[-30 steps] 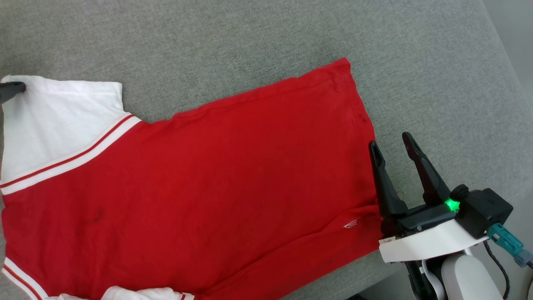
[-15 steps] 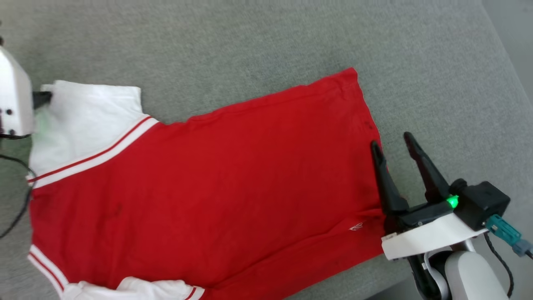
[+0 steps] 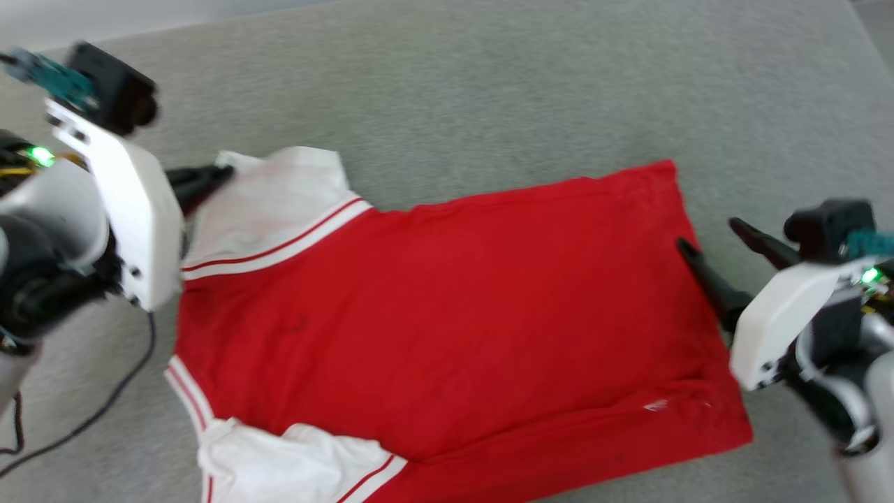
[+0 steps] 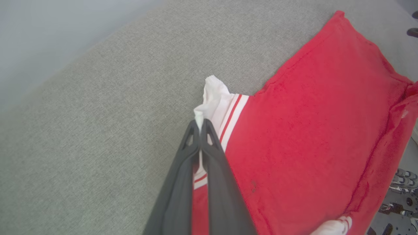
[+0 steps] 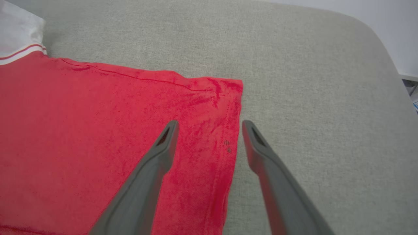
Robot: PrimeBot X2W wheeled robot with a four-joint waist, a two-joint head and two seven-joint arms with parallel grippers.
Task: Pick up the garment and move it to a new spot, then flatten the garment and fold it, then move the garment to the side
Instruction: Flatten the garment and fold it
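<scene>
Perhaps a home: grey upholstered cushion (image 3: 489, 84)

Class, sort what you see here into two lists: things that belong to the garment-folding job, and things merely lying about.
Belongs to the job:
garment
left claw, shut on its white sleeve
right claw, open at its edge

Merely there:
grey padded surface under the garment
black cable at the left
</scene>
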